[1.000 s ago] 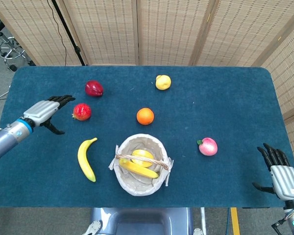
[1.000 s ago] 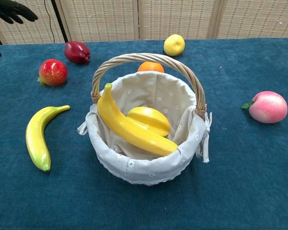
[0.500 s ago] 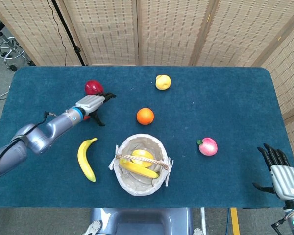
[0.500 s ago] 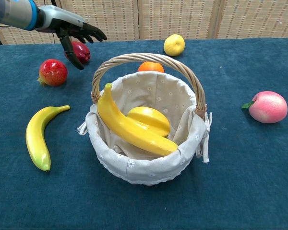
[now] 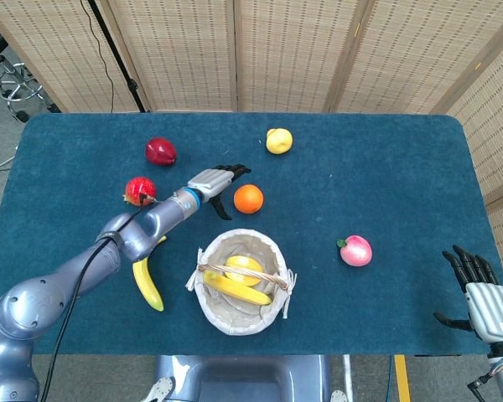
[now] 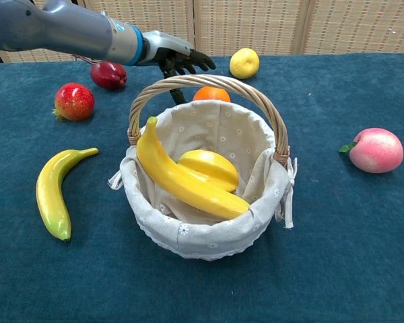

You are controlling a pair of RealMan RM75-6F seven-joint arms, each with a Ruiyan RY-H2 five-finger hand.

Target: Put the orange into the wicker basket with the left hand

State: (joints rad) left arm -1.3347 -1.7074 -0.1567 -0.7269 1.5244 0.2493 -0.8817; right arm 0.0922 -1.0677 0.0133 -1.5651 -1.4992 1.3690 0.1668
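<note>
Orange (image 5: 248,198) sits on open cloth beside the left robot hand (image 5: 219,182), fingers spread, holding nothing.

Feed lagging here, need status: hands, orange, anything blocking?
Left hand open beside orange, no grip yet. Right hand open, idle at table edge. Wicker basket already holds a banana and another yellow fruit; path looks clear.

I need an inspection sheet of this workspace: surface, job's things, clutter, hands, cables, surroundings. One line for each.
Surface: blue cloth table.
Job's things: orange on the cloth, behind the wicker basket; basket holds a banana and another yellow fruit.
Clutter: loose banana, two red fruits, lemon, pink peach.
Hands: left hand beside the orange, fingers apart, holding nothing; right hand open at the table's near right corner.
Cables: black cable along the left arm.
Surroundings: woven folding screens, stool.
</note>
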